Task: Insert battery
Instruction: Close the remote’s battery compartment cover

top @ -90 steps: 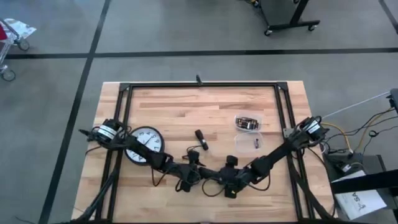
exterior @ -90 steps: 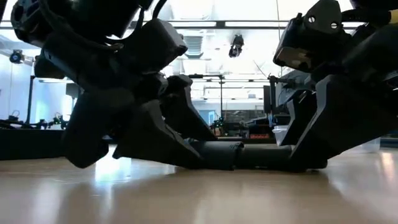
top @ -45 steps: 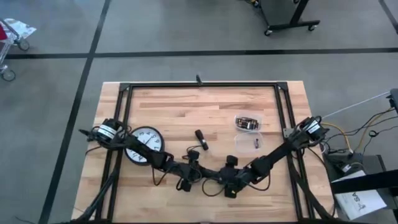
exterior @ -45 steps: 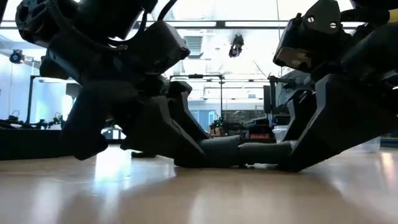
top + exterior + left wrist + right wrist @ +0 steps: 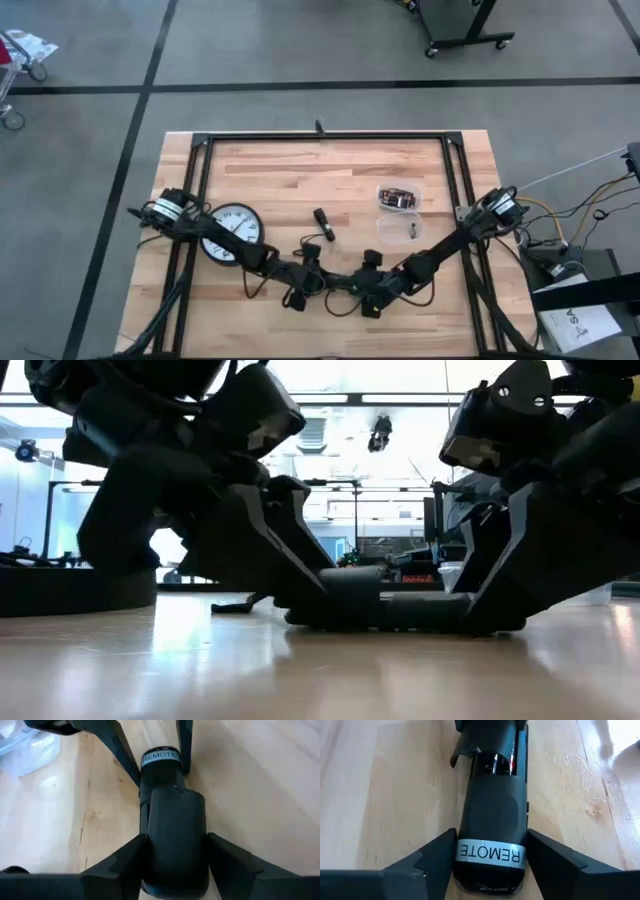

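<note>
You've got the left gripper point(image 5: 305, 290) lifted and tipped since a second ago, so its black cover piece point(image 5: 175, 840) now rides up over the remote point(image 5: 492, 832); closing step looks near. Remote lies near the worktop point(image 5: 260, 170) front edge, centre. Right gripper point(image 5: 490, 865) fingers clamp its labelled end; left fingers point(image 5: 117, 862) hold the cover. Batteries point(image 5: 504, 762) show in the bay.

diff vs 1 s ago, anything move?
In the low view the left arm's wrist has lifted and tipped up, while its claw still grips the cover of the black remote on the table. The right claw holds the labelled end as before. Clock and battery tubs are unchanged.
</note>
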Available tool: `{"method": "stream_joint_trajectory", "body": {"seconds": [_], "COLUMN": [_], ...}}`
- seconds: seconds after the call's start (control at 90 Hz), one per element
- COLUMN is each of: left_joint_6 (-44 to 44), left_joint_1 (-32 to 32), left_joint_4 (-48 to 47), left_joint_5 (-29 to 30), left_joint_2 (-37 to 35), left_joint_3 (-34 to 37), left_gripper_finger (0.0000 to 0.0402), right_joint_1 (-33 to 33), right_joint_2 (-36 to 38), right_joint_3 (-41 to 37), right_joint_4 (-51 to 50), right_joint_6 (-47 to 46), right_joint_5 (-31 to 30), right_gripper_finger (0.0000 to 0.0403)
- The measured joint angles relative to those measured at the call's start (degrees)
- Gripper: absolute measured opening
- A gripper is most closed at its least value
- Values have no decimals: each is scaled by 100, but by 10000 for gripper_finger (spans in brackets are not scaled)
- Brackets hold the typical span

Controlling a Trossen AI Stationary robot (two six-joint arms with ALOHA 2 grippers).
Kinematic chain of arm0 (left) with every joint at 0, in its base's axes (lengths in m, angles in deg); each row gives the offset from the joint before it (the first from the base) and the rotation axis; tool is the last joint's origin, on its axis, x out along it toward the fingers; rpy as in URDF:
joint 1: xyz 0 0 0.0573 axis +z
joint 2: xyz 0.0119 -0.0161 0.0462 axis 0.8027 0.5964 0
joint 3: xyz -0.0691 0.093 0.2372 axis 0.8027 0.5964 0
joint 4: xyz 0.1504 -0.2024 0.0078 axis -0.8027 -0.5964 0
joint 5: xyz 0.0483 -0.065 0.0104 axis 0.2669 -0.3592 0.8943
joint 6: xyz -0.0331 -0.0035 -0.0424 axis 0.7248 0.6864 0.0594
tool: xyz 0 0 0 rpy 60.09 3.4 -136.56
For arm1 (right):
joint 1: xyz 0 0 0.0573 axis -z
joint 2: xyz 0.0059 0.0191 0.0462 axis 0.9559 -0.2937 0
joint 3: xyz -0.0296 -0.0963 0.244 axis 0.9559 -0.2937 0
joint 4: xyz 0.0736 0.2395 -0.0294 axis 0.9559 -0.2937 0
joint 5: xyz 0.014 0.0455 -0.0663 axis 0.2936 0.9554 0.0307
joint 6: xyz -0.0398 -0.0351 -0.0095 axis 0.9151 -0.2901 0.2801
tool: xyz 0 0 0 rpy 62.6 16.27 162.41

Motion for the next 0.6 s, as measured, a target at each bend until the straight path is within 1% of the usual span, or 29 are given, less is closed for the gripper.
{"method": "stream_joint_trajectory", "body": {"seconds": [0.122,0.189,0.222,0.3,0.367,0.433,0.489,0.6], "left_joint_6": [46,259,379,611,743,764,764,764], "left_joint_1": [35,99,152,260,320,359,386,392], "left_joint_4": [13,13,24,26,30,22,13,-11], "left_joint_5": [5,-18,-126,-392,-408,-484,-664,-907], "left_joint_2": [-4,-4,2,11,11,17,22,33], "left_joint_3": [-14,-14,-14,-15,-16,-16,-16,-16], "left_gripper_finger": [153,151,152,163,176,190,199,205], "right_joint_1": [-2,-2,-2,-2,-2,-2,-3,-11], "right_joint_2": [-1,-9,-9,-9,-9,-9,-9,-10], "right_joint_3": [0,0,0,2,2,2,2,2], "right_joint_4": [-4,-4,-4,-7,-9,-11,-13,-12], "right_joint_6": [47,49,49,49,53,49,45,45], "right_joint_5": [7,4,4,3,0,0,-2,-2], "right_gripper_finger": [226,227,226,223,219,217,215,218]}}
